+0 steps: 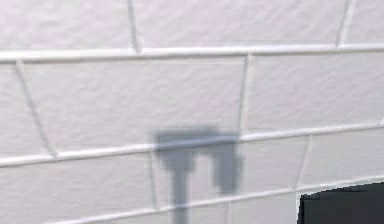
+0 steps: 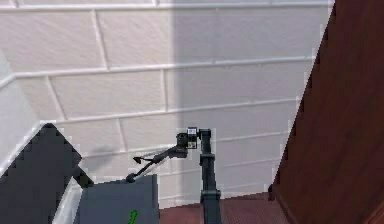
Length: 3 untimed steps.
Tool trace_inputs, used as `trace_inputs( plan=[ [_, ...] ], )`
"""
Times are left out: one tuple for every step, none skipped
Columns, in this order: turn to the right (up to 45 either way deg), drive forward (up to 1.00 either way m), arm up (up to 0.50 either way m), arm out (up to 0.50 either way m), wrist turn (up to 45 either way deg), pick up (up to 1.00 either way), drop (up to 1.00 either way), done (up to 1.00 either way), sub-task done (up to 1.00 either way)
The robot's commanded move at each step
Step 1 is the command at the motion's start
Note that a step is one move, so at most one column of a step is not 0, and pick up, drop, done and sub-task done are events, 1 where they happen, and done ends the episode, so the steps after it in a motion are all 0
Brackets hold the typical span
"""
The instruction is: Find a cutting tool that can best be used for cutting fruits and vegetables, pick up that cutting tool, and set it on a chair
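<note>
Gripper [image 2: 141, 158] against white brick wall [image 2: 120, 80]

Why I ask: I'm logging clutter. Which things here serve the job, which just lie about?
Job: arm with its jaws, chair with a dark back and a grey seat with a green mark.
Lying about: white brick wall, reddish-brown panel, dark corner object.

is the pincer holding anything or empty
Cannot tell. The pincer ends close to the grey chair seat at the arm side view's lower left, so a held thing could not be told apart.
</note>
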Motion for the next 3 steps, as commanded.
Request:
trace_inputs(
  plan=[
    [0.0,0.0,0.1,0.0,0.0,0.0,0.0,0.0,0.0],
    [0.0,0.0,0.0,-0.08,0.0,0.0,0.0,0.0,0.0],
    [0.0,0.0,0.0,0.0,0.0,0.0,0.0,1.0,0.0]
  ],
)
